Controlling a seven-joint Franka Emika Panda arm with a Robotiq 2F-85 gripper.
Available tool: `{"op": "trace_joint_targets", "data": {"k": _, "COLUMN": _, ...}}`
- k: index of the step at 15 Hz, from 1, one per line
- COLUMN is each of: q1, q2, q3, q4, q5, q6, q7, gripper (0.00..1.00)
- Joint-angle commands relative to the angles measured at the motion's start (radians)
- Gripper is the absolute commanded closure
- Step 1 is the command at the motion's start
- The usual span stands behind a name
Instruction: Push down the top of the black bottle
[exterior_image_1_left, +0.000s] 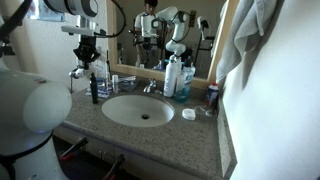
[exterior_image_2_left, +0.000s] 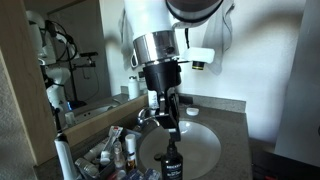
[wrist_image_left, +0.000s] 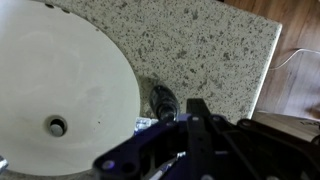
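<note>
The black bottle (exterior_image_2_left: 172, 163) stands upright on the speckled counter beside the sink basin, and it shows in both exterior views (exterior_image_1_left: 95, 90). Its narrow dark top (exterior_image_2_left: 172, 143) points up. My gripper (exterior_image_2_left: 172, 124) hangs straight above the top with its fingers together, and its tips are just over the pump head. Whether they touch it I cannot tell. In the wrist view the bottle (wrist_image_left: 163, 100) shows from above, just ahead of the dark fingers (wrist_image_left: 196, 110). In an exterior view the gripper (exterior_image_1_left: 92, 66) is above the bottle.
The oval sink basin (exterior_image_1_left: 140, 110) lies next to the bottle, with a faucet (exterior_image_1_left: 150, 87) behind it. Taller white and blue bottles (exterior_image_1_left: 176, 76) stand by the mirror. Several small toiletries (exterior_image_2_left: 112, 150) crowd the counter near the wall. The counter edge (wrist_image_left: 262, 80) is close.
</note>
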Motion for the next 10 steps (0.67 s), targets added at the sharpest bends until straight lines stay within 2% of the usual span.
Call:
{"op": "trace_joint_targets", "data": {"k": 1, "q1": -0.009, "q2": 0.034, "q3": 0.005, "q4": 0.026, "q5": -0.013, "q6": -0.029, "q7": 0.047, "gripper": 1.00}}
{"op": "trace_joint_targets", "data": {"k": 10, "q1": -0.006, "q2": 0.023, "q3": 0.000, "q4": 0.020, "q5": -0.007, "q6": 0.036, "q7": 0.021, "gripper": 1.00}}
